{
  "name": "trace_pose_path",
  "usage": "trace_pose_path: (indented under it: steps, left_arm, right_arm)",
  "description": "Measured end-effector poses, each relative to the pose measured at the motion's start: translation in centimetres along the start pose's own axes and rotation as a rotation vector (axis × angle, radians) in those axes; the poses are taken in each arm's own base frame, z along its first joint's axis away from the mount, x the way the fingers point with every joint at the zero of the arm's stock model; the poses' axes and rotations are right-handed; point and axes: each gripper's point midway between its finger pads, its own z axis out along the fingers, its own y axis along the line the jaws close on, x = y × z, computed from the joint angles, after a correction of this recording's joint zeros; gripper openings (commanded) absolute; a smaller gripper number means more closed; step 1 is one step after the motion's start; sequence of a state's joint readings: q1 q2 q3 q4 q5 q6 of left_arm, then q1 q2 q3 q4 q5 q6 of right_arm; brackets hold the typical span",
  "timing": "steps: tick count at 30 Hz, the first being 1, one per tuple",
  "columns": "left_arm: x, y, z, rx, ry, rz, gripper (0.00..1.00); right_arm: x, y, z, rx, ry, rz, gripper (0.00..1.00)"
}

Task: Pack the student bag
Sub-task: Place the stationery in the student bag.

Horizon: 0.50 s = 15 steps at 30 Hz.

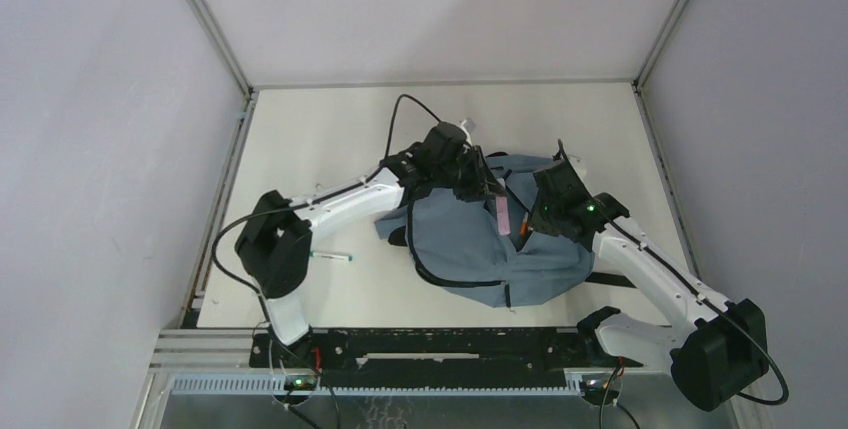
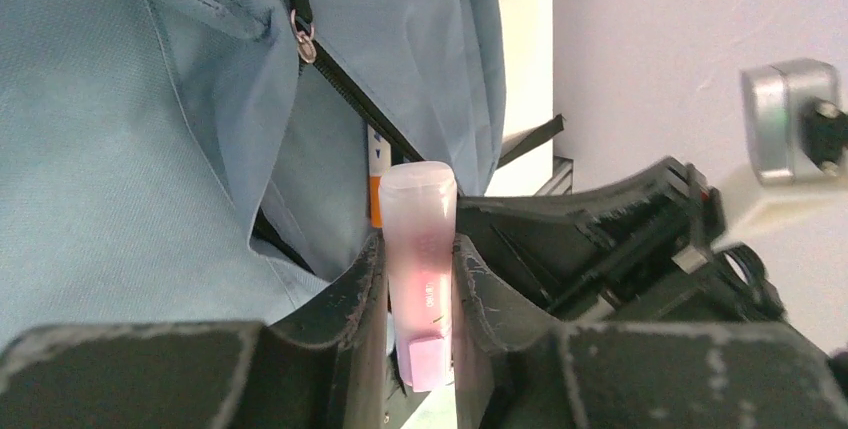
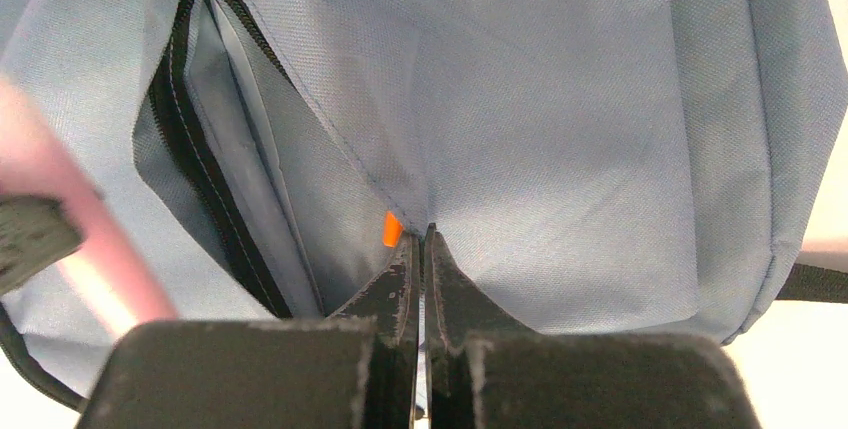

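Observation:
The dusty-blue student bag (image 1: 480, 249) lies flat mid-table, its black zip open. My left gripper (image 1: 490, 194) is shut on a translucent pink tube (image 2: 418, 259), held over the bag's open pocket (image 2: 320, 179); the tube also shows in the top view (image 1: 502, 214) and blurred in the right wrist view (image 3: 80, 239). My right gripper (image 1: 545, 211) is shut, pinching the blue fabric edge of the pocket (image 3: 425, 211) and holding it up. An orange item (image 3: 392, 230) sits inside the pocket, also seen in the left wrist view (image 2: 376, 184).
A pen with a green end (image 1: 330, 257) lies on the table left of the bag, by the left arm's base. A black strap (image 1: 612, 279) trails from the bag's right side. Grey walls enclose the table (image 1: 320, 129) on three sides.

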<state>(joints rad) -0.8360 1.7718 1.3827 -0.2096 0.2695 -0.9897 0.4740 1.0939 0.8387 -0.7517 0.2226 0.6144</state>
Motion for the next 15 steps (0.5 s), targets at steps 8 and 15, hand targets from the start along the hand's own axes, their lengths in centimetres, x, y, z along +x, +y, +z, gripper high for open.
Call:
trace_pose_path:
  steps: [8,15]
  left_arm:
    - [1.4,1.2,3.1,-0.033,0.067,-0.032,0.71]
    - [1.5,1.0,2.4,-0.038,0.066,-0.002,0.61]
  right_arm:
    - [0.1,0.1,0.0,-0.001,0.0,0.007,0.0]
    - [0.2,0.3,-0.1,-0.002,0.002,0.007,0.0]
